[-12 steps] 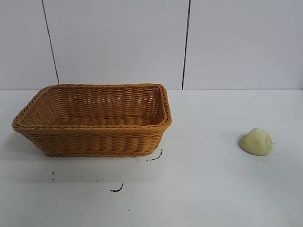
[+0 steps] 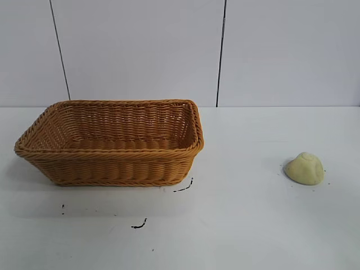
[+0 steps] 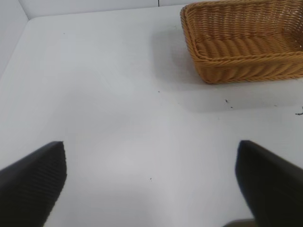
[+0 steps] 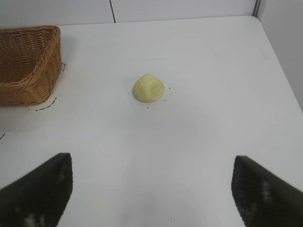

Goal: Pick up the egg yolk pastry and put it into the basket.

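In the exterior view, the basket (image 2: 109,143) sits on the white desk (image 2: 242,225) in the left half of the frame, its long side facing the camera and its inside bare. The egg yolk pastry (image 2: 304,168) lies on the desk at the right edge of the frame, well apart from the basket and about level with the basket's front wall. A few small black marks (image 2: 183,187) dot the desk just in front of the basket's right front corner and lower down toward the centre. A white wall (image 2: 140,50) with two dark vertical seams fills the upper part of the frame. Neither arm shows in this view.

In the left wrist view, the left gripper (image 3: 151,182) is released, its two dark fingers (image 3: 33,184) spread wide at the lower corners of the frame with only bare desk between them. The basket appears at the upper right of that frame, far from the fingers.

In the right wrist view, the right gripper (image 4: 151,189) is also released, its fingers (image 4: 38,191) wide apart at the lower corners. The pastry lies near the centre of that frame, resting on the desk beyond the fingers and untouched, with a corner of the basket at the upper left.
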You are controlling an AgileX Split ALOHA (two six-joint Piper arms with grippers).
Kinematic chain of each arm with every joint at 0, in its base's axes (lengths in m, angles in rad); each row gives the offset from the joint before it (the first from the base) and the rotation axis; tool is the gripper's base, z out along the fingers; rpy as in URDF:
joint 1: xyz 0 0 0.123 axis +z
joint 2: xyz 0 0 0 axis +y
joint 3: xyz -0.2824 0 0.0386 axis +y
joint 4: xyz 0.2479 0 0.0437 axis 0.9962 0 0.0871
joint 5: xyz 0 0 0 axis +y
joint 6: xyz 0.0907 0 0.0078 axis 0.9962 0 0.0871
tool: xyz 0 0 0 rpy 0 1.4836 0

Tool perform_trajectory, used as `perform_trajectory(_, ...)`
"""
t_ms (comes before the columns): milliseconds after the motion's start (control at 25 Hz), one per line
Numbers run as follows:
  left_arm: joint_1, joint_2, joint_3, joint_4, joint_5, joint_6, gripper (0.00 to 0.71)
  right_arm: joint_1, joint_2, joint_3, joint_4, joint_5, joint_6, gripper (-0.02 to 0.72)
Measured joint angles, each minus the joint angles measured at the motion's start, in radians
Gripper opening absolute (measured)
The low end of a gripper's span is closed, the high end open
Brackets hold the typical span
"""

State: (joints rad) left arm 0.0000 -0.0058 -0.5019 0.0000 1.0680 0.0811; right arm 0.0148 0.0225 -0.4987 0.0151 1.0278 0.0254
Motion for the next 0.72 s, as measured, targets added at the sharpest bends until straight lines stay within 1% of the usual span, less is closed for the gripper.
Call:
perform_trajectory(120,0.0,0.0,0.0,0.0,0.0,0.0,0.697,0.0,0.118,-0.044,0.0,0.0,0.0,0.655)
perform_trajectory(320,0.0,0.0,0.0,0.0,0.0,0.0,0.697,0.0,0.407,-0.158,0.0,-0.001,0.0,0.655)
perform_trajectory(720,0.0,0.0,0.0,0.0,0.0,0.0,0.697,0.0,0.972,-0.448,0.0,-0.004,0.0,0.655)
